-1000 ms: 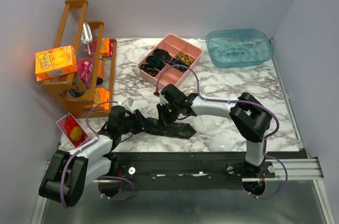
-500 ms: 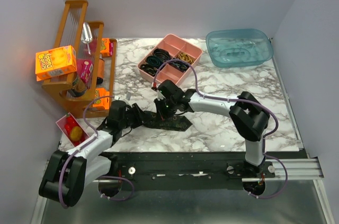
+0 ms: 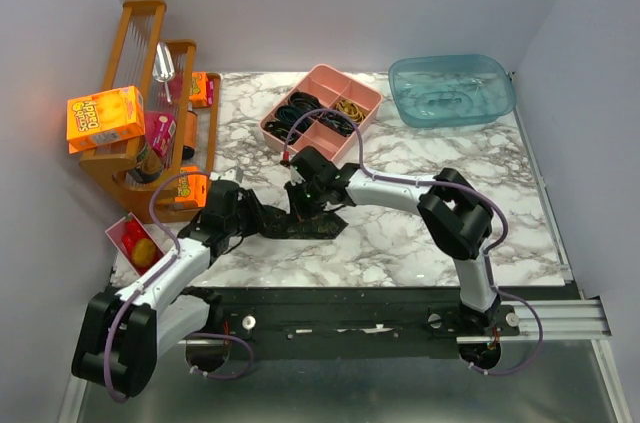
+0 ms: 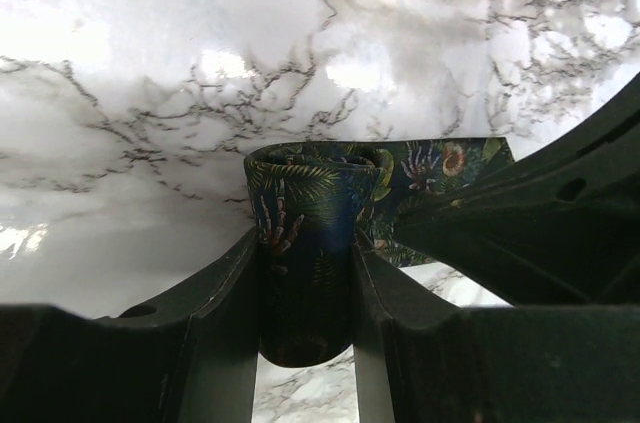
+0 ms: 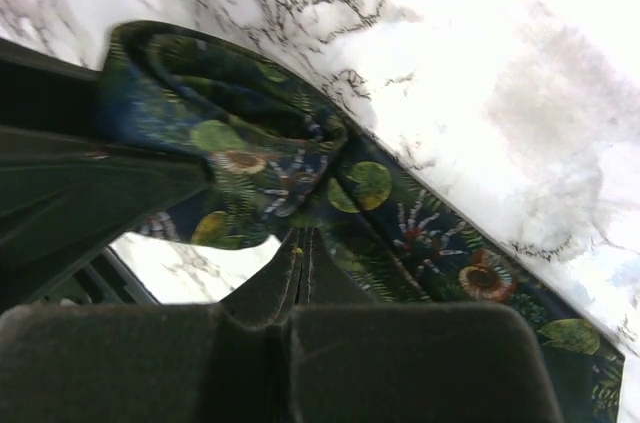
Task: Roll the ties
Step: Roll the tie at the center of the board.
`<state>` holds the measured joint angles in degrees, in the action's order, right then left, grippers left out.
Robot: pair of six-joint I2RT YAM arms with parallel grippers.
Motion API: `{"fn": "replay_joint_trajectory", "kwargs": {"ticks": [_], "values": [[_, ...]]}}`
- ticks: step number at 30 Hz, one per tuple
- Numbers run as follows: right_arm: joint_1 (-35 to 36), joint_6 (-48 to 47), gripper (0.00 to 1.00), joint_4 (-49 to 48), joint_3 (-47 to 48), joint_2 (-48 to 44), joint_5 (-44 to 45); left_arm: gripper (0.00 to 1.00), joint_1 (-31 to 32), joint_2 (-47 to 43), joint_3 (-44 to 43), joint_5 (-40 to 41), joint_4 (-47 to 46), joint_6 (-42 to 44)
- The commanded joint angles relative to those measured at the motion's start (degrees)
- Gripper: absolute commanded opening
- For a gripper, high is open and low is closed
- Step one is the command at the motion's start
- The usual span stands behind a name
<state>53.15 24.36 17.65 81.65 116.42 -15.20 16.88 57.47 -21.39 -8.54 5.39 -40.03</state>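
Observation:
One tie point(image 3: 310, 227), dark with a leafy green print, lies on the marble table point(image 3: 420, 233) in front of the arms, partly wound into a roll. In the left wrist view the roll point(image 4: 305, 205) stands between the fingers point(image 4: 225, 288) of my left gripper point(image 4: 305, 278), which is shut on it. The tie's flat tail point(image 4: 440, 163) runs off to the right. My left gripper point(image 3: 252, 218) and right gripper point(image 3: 303, 205) meet at the roll. The right gripper point(image 5: 303, 241) is shut, its tips resting against the tie point(image 5: 270, 148) where the roll meets the flat tail point(image 5: 450, 253).
A pink divided tray point(image 3: 322, 93) with black and yellow band loops stands behind the tie. A teal tub point(image 3: 450, 91) is at the back right. A wooden rack point(image 3: 150, 143) with an orange box point(image 3: 105, 118) stands on the left, with a small dish point(image 3: 135, 243) near it.
Both grippers and the tie have shifted up and to the left on the table. The flat tail reaches less far to the right than before.

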Motion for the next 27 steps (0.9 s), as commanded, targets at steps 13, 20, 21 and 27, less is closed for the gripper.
{"fn": "replay_joint_trajectory", "kwargs": {"ticks": [13,20,21,27], "values": [[-0.15,-0.45,0.02,1.42,5.45,4.78,-2.99,0.36,7.81,5.18,-12.18,17.58,16.84,4.96],[-0.15,-0.19,0.02,1.42,6.68,7.33,-4.31,0.37,12.64,8.88,-16.93,23.73,20.80,3.91],[-0.15,-0.19,0.02,1.42,6.68,7.68,-4.31,0.37,12.99,9.15,-17.28,25.13,21.15,3.82],[-0.23,0.25,0.02,1.34,6.95,8.74,-4.66,0.38,16.07,11.08,-19.83,29.10,24.05,3.29]]}}
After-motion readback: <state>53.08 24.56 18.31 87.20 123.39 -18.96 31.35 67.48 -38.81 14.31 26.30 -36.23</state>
